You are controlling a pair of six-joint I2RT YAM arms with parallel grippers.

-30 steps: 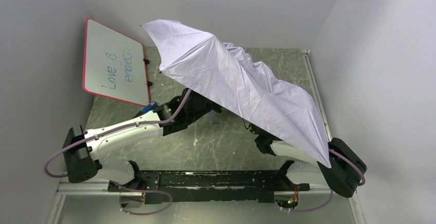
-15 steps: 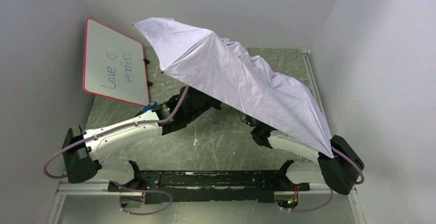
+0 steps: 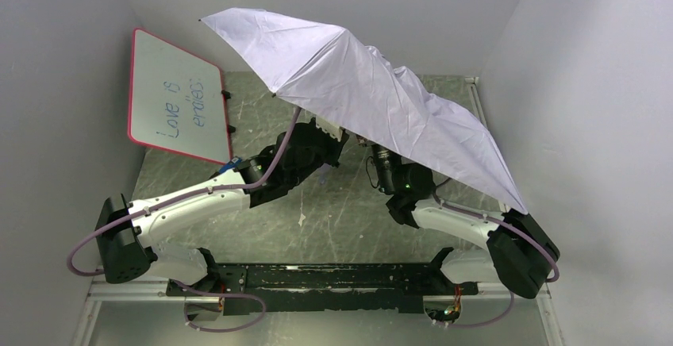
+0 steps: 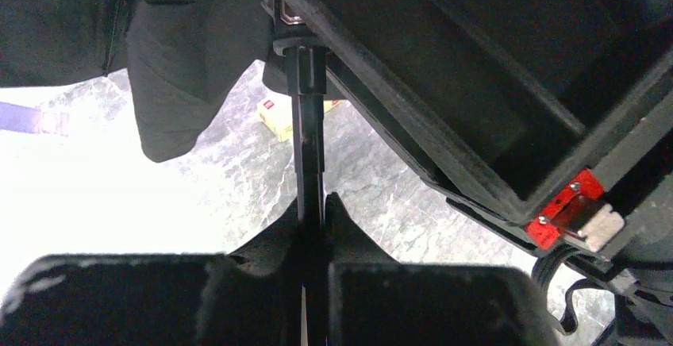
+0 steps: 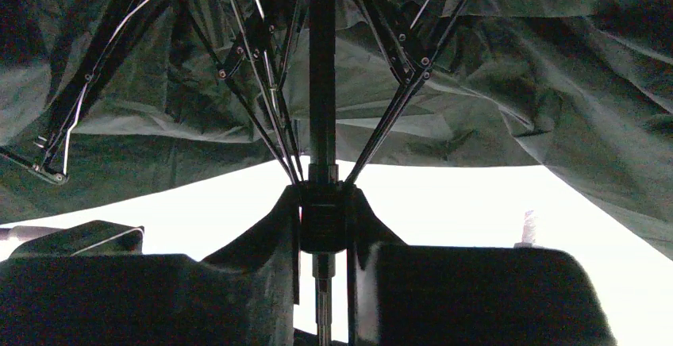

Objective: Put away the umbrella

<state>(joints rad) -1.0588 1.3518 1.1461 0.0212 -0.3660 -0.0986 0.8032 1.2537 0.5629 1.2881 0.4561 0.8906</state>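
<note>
The umbrella [image 3: 373, 112] is open, its pale lavender-white canopy tilted over the middle of the table and hiding much of both wrists. My left gripper [image 4: 311, 203] is shut on the thin black shaft [image 4: 308, 124]; in the top view the left gripper [image 3: 327, 136] sits just under the canopy's near edge. My right gripper [image 5: 322, 199] is shut on the black sliding collar [image 5: 322, 223] where the ribs [image 5: 397, 84] meet the shaft [image 5: 321, 60]. From above, the right gripper [image 3: 379, 155] points up under the fabric. The handle is out of sight.
A red-framed whiteboard [image 3: 178, 96] with blue writing leans at the left wall. A small yellow box [image 4: 274, 116] lies on the marbled table [image 3: 341, 219]. Grey walls close in on three sides, and the canopy's tip reaches the right arm's elbow.
The right gripper has closed from open onto the sliding collar. The right wrist came toward the shaft, and the canopy lifted and spread tauter, its left tip higher.
</note>
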